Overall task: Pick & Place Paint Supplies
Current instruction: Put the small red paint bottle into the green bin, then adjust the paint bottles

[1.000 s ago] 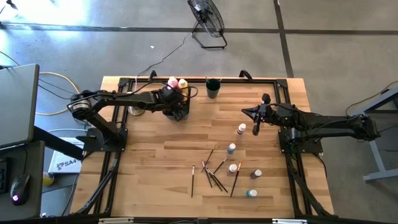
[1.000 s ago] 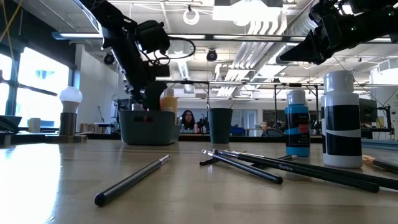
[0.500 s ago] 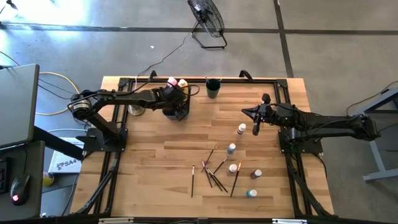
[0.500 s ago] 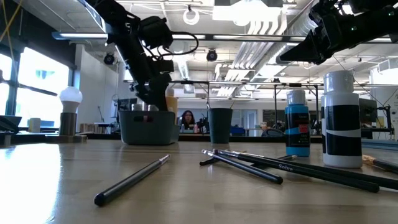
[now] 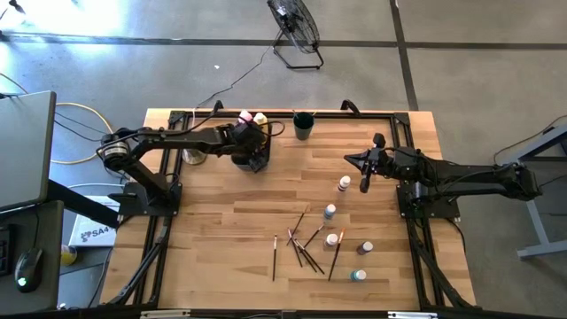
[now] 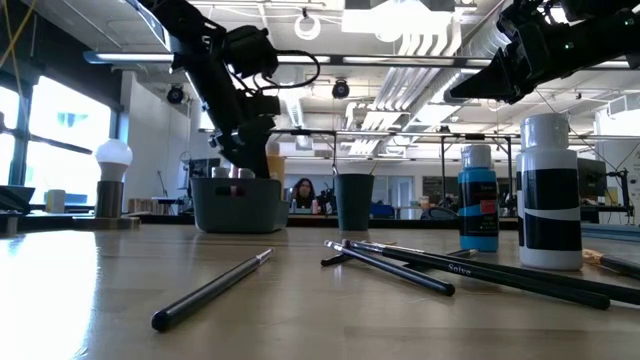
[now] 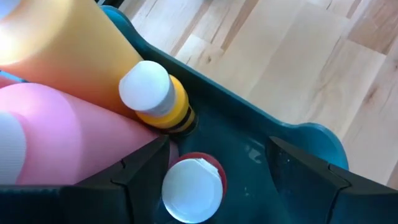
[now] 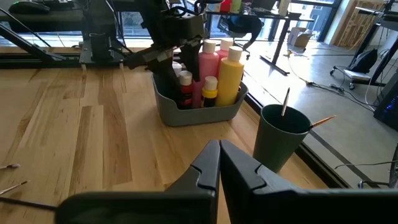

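Several supplies already stand in the grey bin (image 5: 254,158) at upper left-centre of the high view: the pink squeeze bottle (image 8: 209,70), the yellow squeeze bottle (image 8: 230,76) and small capped bottles, among them a red-collared small bottle (image 7: 193,188). The left gripper (image 5: 251,140) hangs over that bin, fingers spread wide with nothing between them; its wrist view shows the red-collared bottle resting loose just below the open fingers, so I judge it freshly dropped. Compared with a second ago, the jaws have widened and the wrist has tilted over the bin.

Moving right, the dark green cup (image 5: 303,125) holds brushes at top centre. Still waiting at lower centre are scattered paintbrushes (image 5: 306,246) and five small paint bottles (image 5: 330,211), so well over half the work remains, I'd say. Far right, the right gripper (image 5: 365,164) hovers closed and empty above the table, unchanged.
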You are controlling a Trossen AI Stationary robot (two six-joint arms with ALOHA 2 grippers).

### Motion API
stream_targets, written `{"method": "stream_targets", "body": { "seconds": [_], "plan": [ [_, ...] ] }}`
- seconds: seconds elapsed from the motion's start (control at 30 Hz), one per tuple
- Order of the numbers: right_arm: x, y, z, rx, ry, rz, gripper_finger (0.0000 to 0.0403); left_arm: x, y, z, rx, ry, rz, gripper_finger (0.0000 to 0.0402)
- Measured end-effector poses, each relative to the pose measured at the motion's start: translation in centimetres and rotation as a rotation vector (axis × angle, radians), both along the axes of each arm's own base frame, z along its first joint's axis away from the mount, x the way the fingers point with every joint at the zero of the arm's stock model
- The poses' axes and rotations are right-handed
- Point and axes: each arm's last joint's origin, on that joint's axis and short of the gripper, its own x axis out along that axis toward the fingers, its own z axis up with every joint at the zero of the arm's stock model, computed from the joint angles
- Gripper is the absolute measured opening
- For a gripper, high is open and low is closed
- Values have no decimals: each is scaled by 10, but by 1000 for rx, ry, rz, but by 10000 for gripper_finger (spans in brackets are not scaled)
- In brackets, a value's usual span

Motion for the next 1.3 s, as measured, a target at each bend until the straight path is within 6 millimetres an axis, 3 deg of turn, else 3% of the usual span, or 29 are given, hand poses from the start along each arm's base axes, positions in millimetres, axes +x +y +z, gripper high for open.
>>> {"method": "stream_targets", "body": {
  "seconds": [0.6,1.03,1.3],
  "plan": [
    [0,0,0,0,0,0,4,0,1,3,28,15,20,260],
    [0,0,0,0,0,0,4,12,3,56,47,-8,8,260],
    [0,0,0,0,0,0,4,15,0,65,62,-7,-49,260]
  ]
}}
